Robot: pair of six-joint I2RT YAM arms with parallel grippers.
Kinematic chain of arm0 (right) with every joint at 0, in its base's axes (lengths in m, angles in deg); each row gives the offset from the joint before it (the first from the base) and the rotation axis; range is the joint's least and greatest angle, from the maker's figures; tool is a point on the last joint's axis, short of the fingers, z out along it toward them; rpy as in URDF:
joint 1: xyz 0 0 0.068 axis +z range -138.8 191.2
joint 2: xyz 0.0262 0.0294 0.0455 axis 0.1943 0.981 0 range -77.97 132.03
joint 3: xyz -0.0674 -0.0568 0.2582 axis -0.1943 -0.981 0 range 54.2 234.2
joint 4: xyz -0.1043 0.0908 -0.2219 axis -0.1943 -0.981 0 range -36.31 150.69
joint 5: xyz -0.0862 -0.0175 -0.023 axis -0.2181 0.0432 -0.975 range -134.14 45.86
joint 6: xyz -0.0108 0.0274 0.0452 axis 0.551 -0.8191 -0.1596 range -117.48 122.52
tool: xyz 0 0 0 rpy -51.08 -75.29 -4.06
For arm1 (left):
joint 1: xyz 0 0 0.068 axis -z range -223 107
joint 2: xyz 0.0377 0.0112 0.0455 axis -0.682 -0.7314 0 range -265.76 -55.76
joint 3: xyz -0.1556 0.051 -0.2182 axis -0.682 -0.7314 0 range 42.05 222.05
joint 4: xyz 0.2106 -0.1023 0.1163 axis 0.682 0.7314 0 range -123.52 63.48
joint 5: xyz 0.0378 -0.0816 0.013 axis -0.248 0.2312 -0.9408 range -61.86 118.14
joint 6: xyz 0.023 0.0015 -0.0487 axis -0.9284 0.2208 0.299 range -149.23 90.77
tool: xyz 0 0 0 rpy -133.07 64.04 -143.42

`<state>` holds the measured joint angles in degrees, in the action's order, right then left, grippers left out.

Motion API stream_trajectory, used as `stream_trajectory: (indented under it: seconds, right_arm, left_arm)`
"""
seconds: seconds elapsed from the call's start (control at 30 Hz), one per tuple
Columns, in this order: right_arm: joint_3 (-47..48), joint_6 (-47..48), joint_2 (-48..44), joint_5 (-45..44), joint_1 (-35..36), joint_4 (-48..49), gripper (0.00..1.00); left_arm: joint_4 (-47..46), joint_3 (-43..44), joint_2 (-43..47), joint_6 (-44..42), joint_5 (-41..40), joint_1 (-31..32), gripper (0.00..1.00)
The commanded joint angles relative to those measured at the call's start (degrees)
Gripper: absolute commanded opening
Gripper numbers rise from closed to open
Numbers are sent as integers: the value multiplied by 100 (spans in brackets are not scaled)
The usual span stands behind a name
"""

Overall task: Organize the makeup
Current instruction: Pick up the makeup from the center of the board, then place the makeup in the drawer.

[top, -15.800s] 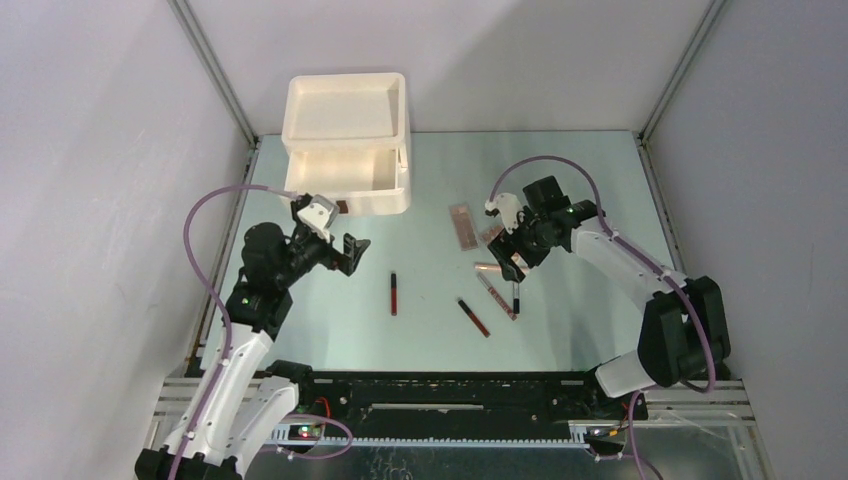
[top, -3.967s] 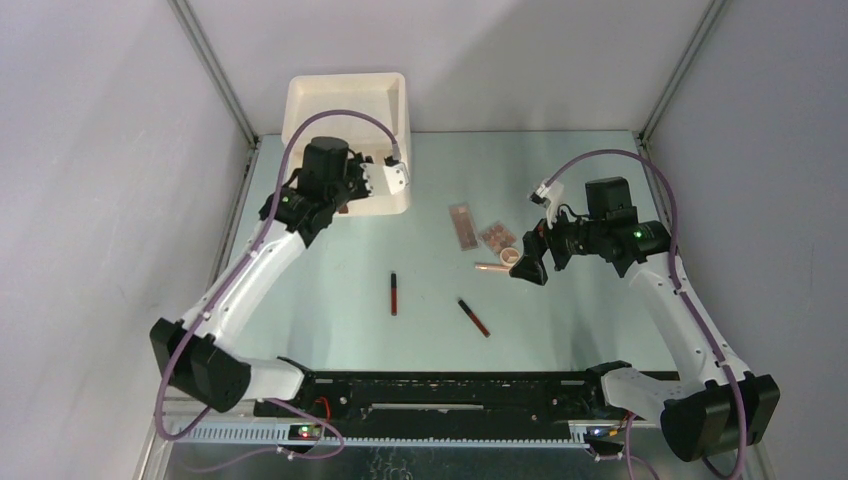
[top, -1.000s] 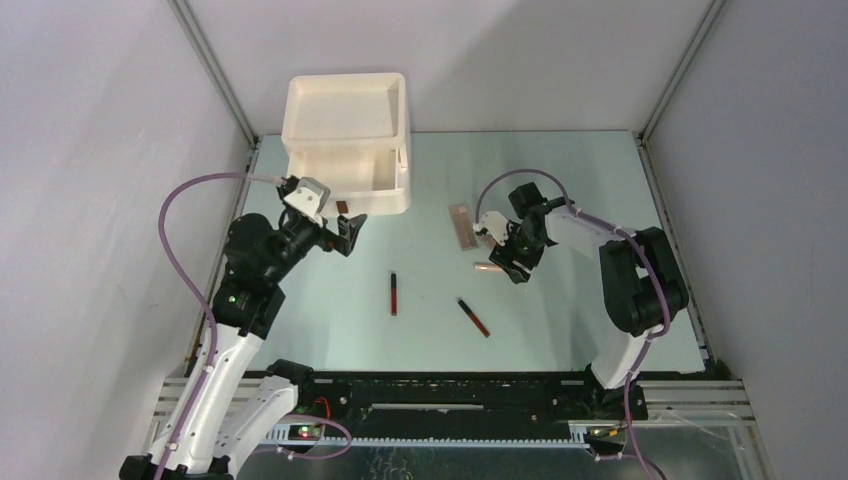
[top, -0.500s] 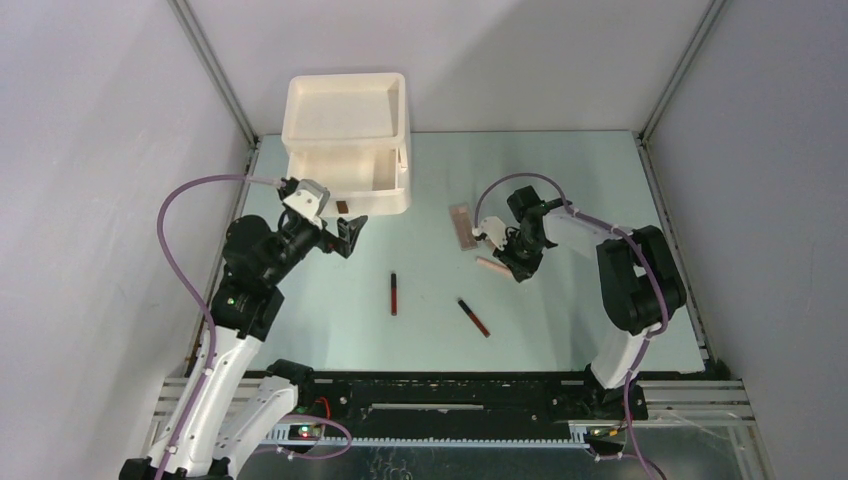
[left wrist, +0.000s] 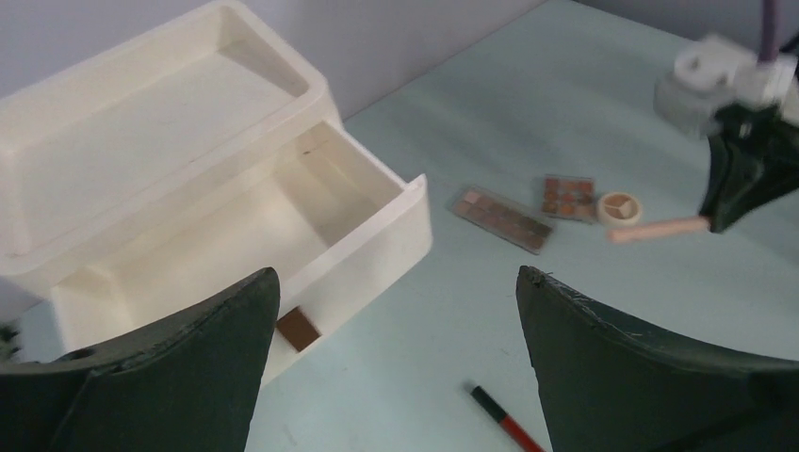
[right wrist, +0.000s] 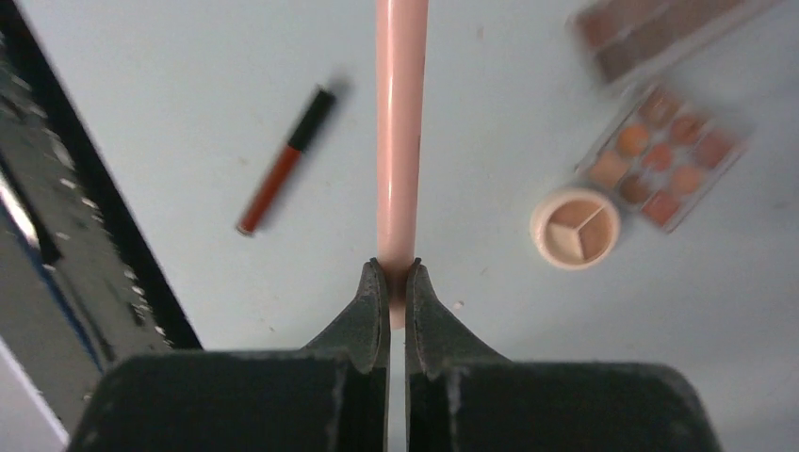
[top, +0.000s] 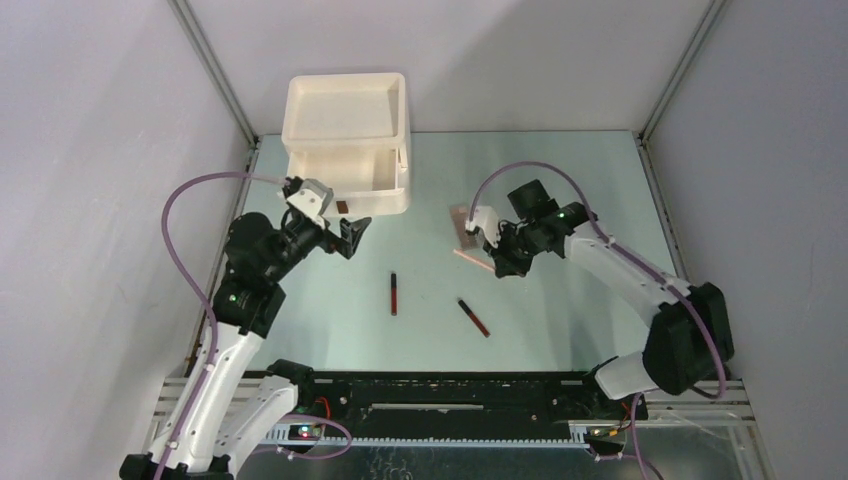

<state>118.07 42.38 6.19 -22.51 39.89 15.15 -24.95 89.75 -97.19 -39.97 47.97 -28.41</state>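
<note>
Right claw [right wrist: 397, 275]: I have it pinching the peach pencil [right wrist: 400, 122], right of drawer box [top: 347, 143].
Left claw [left wrist: 394, 280]: spread wide, near that box.

The right fingers [right wrist: 372, 311] have closed on the peach pencil [right wrist: 400, 141] (now lifted, carried leftward).

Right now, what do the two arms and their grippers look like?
Both the left arm and right arm have white links with black joints, each with a green light. A purple cable loops to each wrist, by a white camera housing. The left gripper and right gripper have dark, tapering fingers.
</note>
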Motion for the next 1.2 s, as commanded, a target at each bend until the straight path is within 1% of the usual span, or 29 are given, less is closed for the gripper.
stream_trajectory:
  seconds: [0.0,0.1,0.2,0.33,0.47,0.7,0.8,0.97,1.17]
  right_arm:
    - [902,-608,-651,1002,14,-7,0]
    - [1383,-1027,-918,1671,15,233,0]
    - [1714,-1633,-1037,2219,6,700,0]
    - [1960,-2525,-1068,2928,-16,1432,0]
    - [1974,-3478,-1030,3501,-30,2301,0]
    - [1807,-4893,-875,4333,-5,3314,0]
    - [1715,-5030,-873,4525,52,3463,0]
    - [1581,-5025,-884,4695,123,3519,0]
    - [1557,-5008,-833,4838,161,3526,0]
  left_arm:
    - [-229,303,-308,382,934,-25,100]
    - [-539,520,-568,911,1633,-18,100]
    - [-1125,734,-818,1680,2168,-5,100]
    - [-2008,950,-1110,2672,2505,124,99]
    - [-2683,1080,-1345,3418,2670,452,96]
    - [-3057,1076,-1522,3747,2734,1316,94]
    - [-3352,1055,-1620,4053,2685,1497,91]
    - [-3790,1121,-1802,4423,2692,1598,83]
    - [-3984,1231,-2032,4553,2769,1769,67]
